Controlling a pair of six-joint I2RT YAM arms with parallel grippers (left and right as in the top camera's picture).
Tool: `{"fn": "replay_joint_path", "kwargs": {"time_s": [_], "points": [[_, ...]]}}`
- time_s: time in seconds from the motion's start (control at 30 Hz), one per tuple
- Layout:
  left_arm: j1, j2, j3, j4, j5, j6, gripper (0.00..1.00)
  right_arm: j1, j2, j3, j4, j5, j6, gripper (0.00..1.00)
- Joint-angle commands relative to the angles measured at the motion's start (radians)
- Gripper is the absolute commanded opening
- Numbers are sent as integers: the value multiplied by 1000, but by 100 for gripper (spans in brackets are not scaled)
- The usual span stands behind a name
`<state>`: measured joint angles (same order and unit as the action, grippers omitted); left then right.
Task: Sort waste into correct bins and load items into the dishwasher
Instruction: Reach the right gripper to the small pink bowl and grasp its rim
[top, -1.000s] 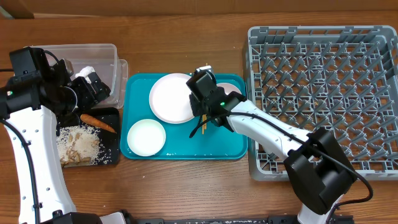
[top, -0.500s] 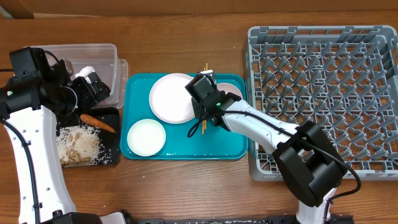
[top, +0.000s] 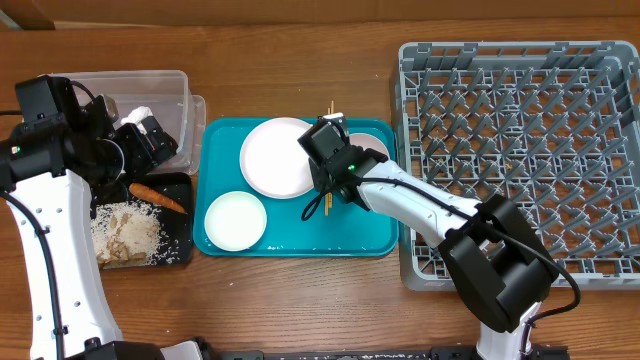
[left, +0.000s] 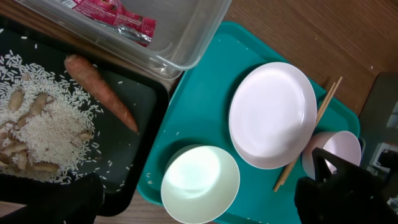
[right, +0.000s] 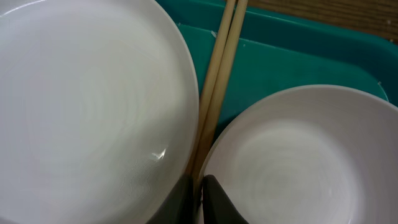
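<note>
My right gripper (top: 325, 190) is low over the teal tray, shut on the rim of a small white bowl beside the light wooden chopsticks (right: 217, 81). They lie between the large white plate (top: 278, 157) and the small white bowl (right: 298, 155), and they also show in the overhead view (top: 317, 207). Another white bowl (top: 235, 220) sits at the tray's front left. My left gripper (top: 150, 135) is open and empty, above the gap between the clear tub (top: 150, 85) and the black tray (top: 185, 250). The black tray holds the carrot (top: 158, 196) and rice scraps (top: 128, 232). The red-and-silver wrapper (left: 118, 18) lies in the tub.
The grey dish rack (top: 520, 160) stands at the right, with no dishes in it. The teal tray (top: 300, 240) lies between the bins and the rack. A white crumpled piece (top: 135, 113) shows in the tub beside my left gripper.
My right gripper has shifted slightly toward the tray's front along the chopsticks, so more of their far ends now shows. The left arm has not moved.
</note>
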<state>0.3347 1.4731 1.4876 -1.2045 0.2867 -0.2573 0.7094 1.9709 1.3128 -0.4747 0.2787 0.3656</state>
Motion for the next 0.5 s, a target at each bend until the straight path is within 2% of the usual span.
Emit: {"fn": "replay_joint_path", "kwargs": {"time_s": [0.0, 0.2, 0.27, 0.47], "points": [[5, -2, 15, 1, -8, 7, 100, 2, 0, 10, -6, 17, 1, 9], [5, -2, 15, 1, -8, 7, 100, 2, 0, 10, -10, 17, 2, 10], [5, -2, 15, 1, -8, 7, 100, 2, 0, 10, -10, 16, 2, 4], [5, -2, 15, 1, -8, 7, 100, 2, -64, 31, -7, -25, 1, 4]]}}
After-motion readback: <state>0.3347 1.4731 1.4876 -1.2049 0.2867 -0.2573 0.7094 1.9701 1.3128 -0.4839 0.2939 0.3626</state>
